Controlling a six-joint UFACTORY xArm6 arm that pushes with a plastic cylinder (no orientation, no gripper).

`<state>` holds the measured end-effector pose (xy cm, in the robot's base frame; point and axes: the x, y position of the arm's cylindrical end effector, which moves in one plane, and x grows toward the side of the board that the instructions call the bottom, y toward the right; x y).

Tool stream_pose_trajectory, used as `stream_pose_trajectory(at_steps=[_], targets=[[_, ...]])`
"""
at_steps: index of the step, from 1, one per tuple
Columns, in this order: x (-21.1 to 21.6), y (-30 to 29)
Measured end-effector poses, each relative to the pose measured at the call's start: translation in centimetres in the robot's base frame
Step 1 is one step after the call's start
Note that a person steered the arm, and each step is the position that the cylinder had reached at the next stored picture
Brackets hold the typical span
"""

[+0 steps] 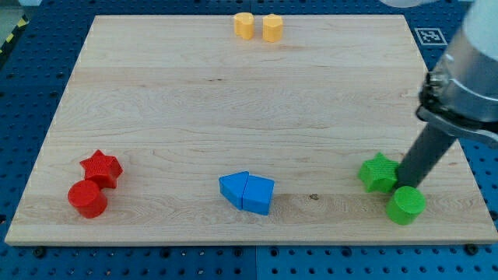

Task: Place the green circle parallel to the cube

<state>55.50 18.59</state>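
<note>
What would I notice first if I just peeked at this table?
Probably the big dark rod at the view's right, with my tip squeezed between the green star and the green circle. Next, the blocks sit in colour pairs: two yellow blocks at the top, two blue blocks at bottom middle, and a red star above a red circle at bottom left.

One high, near view, angled down over the wooden board (233,101).
</note>
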Motion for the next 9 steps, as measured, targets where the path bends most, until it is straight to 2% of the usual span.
stream_pose_trajectory(at_steps=[1, 3, 4, 5, 6, 7, 9], targets=[[-0.6, -2.5], [-4.7, -7.8], [-3.4, -3.0], [1.0, 2.9], [4.4, 3.8], [6.2, -0.6], [6.3, -2.3]])
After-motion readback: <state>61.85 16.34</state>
